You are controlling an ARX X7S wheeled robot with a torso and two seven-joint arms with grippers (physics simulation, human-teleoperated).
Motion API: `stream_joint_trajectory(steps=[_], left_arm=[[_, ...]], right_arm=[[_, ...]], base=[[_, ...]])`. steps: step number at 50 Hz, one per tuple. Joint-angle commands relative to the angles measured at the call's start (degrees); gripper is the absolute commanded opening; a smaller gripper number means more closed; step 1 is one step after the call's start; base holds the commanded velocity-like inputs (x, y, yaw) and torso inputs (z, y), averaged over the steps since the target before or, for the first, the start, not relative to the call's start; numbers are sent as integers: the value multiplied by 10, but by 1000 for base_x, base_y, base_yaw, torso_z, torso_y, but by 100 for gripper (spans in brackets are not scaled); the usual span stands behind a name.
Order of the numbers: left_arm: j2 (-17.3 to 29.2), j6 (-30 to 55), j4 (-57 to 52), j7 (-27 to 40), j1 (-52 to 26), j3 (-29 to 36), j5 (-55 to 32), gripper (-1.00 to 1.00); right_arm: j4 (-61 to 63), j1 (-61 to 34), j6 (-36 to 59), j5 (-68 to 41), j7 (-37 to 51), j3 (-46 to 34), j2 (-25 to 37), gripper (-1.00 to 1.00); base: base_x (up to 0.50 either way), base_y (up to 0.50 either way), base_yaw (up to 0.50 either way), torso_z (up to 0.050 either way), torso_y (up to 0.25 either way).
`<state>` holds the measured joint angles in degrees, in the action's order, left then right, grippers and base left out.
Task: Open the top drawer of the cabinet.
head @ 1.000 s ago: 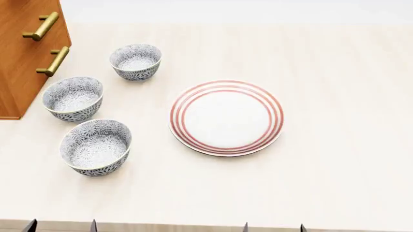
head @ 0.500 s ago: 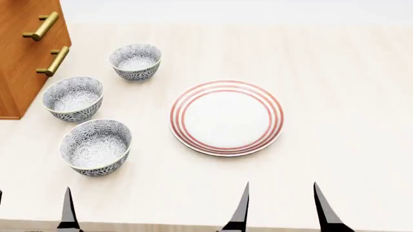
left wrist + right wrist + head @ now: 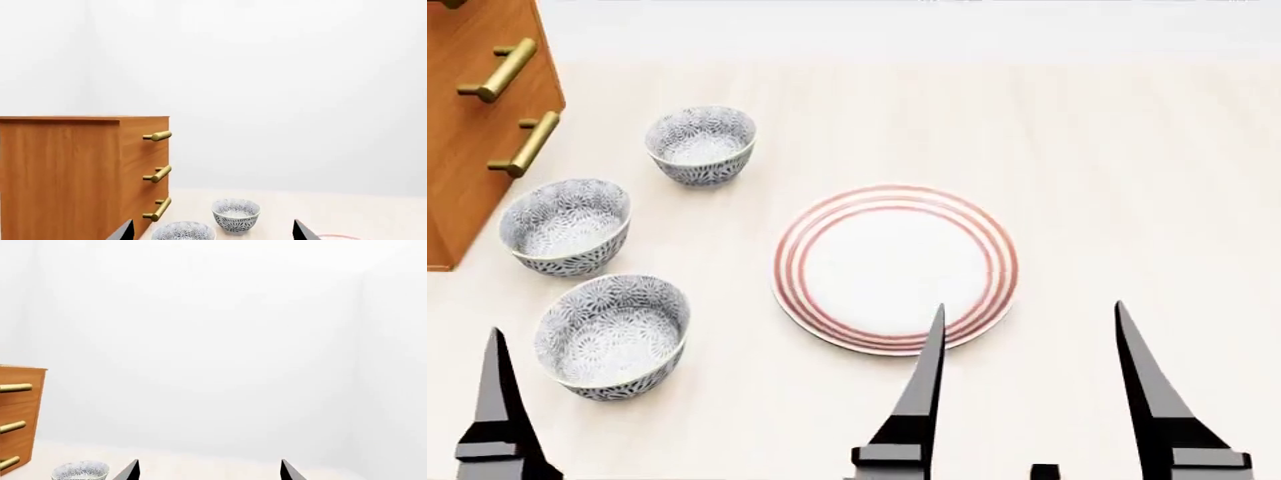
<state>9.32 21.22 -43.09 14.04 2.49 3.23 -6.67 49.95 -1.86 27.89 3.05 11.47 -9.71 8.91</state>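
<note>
Item 1: tall orange-brown wood-grain cabinet (image 3: 73,175), standing at the table's far left; 3 stacked drawers, all flush and shut. Top drawer (image 3: 143,137) carries a cylindrical brass bar handle (image 3: 159,135).

Item 2: 3 blue-grey patterned ceramic bowls (image 3: 611,335), grouped just beside the cabinet front.

Item 3: 1 white round plate with red rings (image 3: 894,268), mid-table.

Item 4: left gripper (image 3: 210,232), black fingers spread apart, holding nothing, well short of the cabinet.

Item 5: right gripper (image 3: 1028,400), fingers likewise parted, empty, near the plate.

Step in hand: approach, apparently; no contact yet. Next move likely calls for the left gripper to move further down toward the bowls by the cabinet.
</note>
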Motion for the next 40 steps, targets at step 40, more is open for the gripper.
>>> stream_joint_trajectory(steps=[40], left_arm=[[16,19,-43,-4,-2,-9,-45,100]], right_arm=[[39,-8,18,1,30,2,19,100]], base=[[381,43,0,0,0]])
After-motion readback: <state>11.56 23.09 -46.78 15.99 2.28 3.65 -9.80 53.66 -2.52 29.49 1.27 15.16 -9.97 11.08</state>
